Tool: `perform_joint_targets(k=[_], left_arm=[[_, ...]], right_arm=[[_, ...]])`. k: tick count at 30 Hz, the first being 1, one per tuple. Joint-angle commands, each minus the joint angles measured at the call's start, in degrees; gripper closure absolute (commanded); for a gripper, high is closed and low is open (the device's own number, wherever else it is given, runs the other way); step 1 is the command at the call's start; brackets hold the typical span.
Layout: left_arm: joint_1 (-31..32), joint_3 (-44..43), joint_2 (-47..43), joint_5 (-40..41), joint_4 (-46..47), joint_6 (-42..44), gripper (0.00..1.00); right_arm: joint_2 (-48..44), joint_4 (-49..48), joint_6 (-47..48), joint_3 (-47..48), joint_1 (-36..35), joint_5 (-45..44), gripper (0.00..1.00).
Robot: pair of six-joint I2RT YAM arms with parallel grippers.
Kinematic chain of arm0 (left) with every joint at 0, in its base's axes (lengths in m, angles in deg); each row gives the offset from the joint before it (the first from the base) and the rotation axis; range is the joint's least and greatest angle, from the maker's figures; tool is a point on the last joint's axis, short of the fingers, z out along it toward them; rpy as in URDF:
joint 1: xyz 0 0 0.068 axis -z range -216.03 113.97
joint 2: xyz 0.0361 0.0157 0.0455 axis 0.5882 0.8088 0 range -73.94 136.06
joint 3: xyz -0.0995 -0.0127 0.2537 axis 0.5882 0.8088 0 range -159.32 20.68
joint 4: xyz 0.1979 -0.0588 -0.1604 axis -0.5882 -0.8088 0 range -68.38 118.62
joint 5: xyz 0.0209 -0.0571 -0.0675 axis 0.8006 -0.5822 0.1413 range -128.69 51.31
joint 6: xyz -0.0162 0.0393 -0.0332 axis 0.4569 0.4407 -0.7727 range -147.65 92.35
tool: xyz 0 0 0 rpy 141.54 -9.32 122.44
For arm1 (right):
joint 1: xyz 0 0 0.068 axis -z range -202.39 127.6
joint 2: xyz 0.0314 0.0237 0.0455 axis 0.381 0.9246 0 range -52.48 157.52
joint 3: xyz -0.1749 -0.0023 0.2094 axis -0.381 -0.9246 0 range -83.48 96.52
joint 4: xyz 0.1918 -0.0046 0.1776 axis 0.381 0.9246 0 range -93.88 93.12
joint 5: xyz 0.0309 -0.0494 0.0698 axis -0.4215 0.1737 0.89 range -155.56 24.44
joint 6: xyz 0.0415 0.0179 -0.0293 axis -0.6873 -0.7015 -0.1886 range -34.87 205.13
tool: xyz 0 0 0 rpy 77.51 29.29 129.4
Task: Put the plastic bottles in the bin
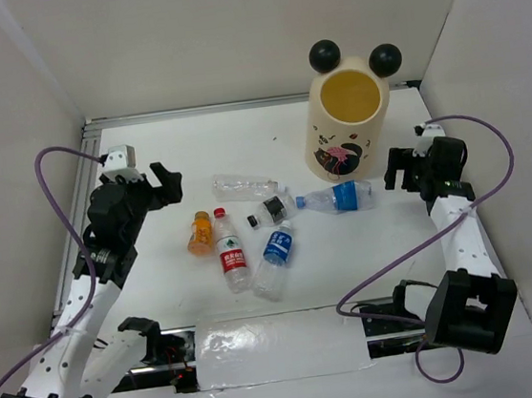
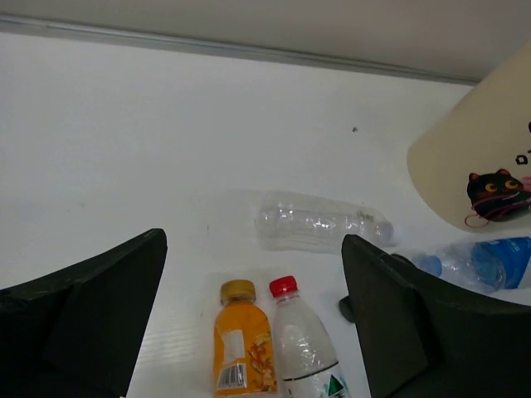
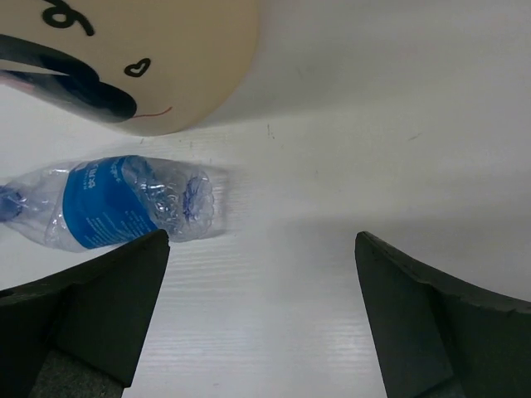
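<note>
Several plastic bottles lie mid-table: an orange bottle (image 1: 200, 233), a red-capped bottle (image 1: 231, 252), a blue-labelled bottle (image 1: 275, 255), a dark-labelled bottle (image 1: 273, 208), a clear bottle (image 1: 243, 185) and a second blue-labelled bottle (image 1: 340, 196) beside the bin (image 1: 347, 123). My left gripper (image 1: 167, 184) is open and empty, above and left of the bottles; its wrist view shows the orange bottle (image 2: 241, 347) and red-capped bottle (image 2: 305, 344) between the fingers. My right gripper (image 1: 399, 170) is open and empty, right of the blue-labelled bottle (image 3: 112, 201) and the bin (image 3: 141, 62).
White walls close the table on the left, back and right. An aluminium rail (image 1: 189, 113) runs along the back edge. A clear plastic sheet (image 1: 278, 349) lies at the near edge between the arm bases.
</note>
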Motion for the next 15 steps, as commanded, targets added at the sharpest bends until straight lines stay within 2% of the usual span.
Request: perform_joint_targets(k=[1,4,5,6,7,8,9,10,11,12,13,14,15], left_arm=[[-0.56,1.33,0.92,-6.14,-3.19,-1.42,0.01],[-0.56,2.47,0.4,-6.67,-3.19,-1.42,0.01],[-0.56,2.47,0.4,-6.67,-3.19,-1.94,0.01],[-0.56,3.08,0.4,-7.28,-3.19,-1.94,0.01],[-0.56,3.09,-0.12,-8.07,-3.19,-1.94,0.02],[-0.56,3.7,-0.13,-8.08,-3.19,-2.55,0.04],[-0.56,3.7,-0.13,-8.86,-3.72,-2.56,0.07],[-0.56,4.4,-0.13,-10.44,-3.72,-3.08,0.5],[-0.56,4.41,-0.13,-10.45,-3.72,-3.09,0.51],[-0.56,4.41,-0.13,-10.97,-3.72,-3.87,0.71],[-0.56,4.41,-0.13,-12.11,-4.42,-3.88,0.84],[-0.56,4.41,0.57,-12.73,-4.42,-4.57,0.89],[-0.56,4.41,0.57,-13.43,-5.38,-4.58,0.87]], right_arm=[[-2.16,0.4,2.55,0.64,0.28,3.99,0.0],[-2.86,3.46,14.22,0.64,0.81,9.08,0.0],[-2.86,5.91,18.69,1.43,0.81,17.29,0.0],[-2.17,11.16,22.39,2.13,0.81,21.72,0.06],[-1.64,14.34,30.7,3.79,0.81,26.37,0.12],[-1.03,17.33,35.13,4.33,0.81,34.6,0.25],[-1.02,19.28,38.13,4.34,0.81,37.38,0.33],[-3.54,20.25,44.34,3.12,-1.71,39.84,0.44],[-3.57,20.26,44.4,3.11,-3.57,39.87,0.44],[-4.87,19.13,45.71,2.32,-5.93,38.91,0.48],[-7.5,18.34,48.42,0.66,-8.74,37.77,0.48],[-8.83,17.11,49.4,-0.4,-14.95,34.71,0.44],[-10.06,14.23,50.02,-1.45,-18.49,32.42,0.25]])
